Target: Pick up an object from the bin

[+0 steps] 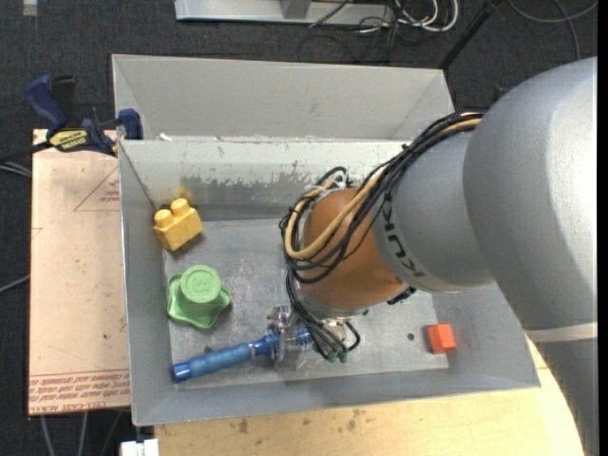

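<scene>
Nearest, along the near wall of the grey bin, a blue stick-shaped tool lies flat on the floor, running from the left towards the middle. The gripper is down at floor level at the tool's right end, touching or just about touching it; whether it is spread or pinched on that end cannot be told, since the wrist and cables crowd the spot. As a judgement, the pick is at the grasping stage. The descent is done, the blue tool seems to be the thing aimed at, and nothing has been lifted, so closing firmly and raising the tool clear of the bin are left. Level with the gripper but well apart on the right sits a small orange block, alone on bare floor. A little farther, on the left, a green round cap with a lobed base rests just beyond the tool's left end. Over the middle of the floor the orange wrist cover, looped with yellow and black cables, points steeply down, and the thick grey arm comes in from the right above the rim. Farthest, a yellow two-stud building brick sits near the far left corner
</scene>
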Controlling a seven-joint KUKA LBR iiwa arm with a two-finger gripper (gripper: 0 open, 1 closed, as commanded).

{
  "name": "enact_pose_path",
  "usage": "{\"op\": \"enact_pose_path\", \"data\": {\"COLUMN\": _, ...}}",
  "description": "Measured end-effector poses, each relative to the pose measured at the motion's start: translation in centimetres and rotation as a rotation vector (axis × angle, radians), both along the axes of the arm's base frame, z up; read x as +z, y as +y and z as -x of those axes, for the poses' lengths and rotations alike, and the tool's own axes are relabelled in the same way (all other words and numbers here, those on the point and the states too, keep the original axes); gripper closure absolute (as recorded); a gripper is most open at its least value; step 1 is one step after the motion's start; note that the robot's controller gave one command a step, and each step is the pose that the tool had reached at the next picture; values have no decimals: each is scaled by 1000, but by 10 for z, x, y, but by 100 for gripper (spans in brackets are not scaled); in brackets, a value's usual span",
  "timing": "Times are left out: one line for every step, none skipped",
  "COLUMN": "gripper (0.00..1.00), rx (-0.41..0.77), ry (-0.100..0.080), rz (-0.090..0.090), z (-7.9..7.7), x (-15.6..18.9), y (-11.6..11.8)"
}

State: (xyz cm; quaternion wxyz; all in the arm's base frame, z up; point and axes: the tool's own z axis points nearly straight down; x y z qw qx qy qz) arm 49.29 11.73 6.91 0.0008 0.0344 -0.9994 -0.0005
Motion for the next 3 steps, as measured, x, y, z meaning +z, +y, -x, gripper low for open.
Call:
{"op": "enact_pose_path", "data": {"gripper": 0, "rx": -1, "ry": -5, "rz": -1, "z": -1, "x": 1, "y": 0}}
{"op": "enact_pose_path", "data": {"gripper": 100, "rx": -1, "ry": 0, "rz": 0, "z": 0, "x": 0, "y": -1}}
{"op": "enact_pose_path", "data": {"gripper": 100, "rx": 6, "ry": -10, "rz": -3, "z": -11, "x": 132, "y": 41}}
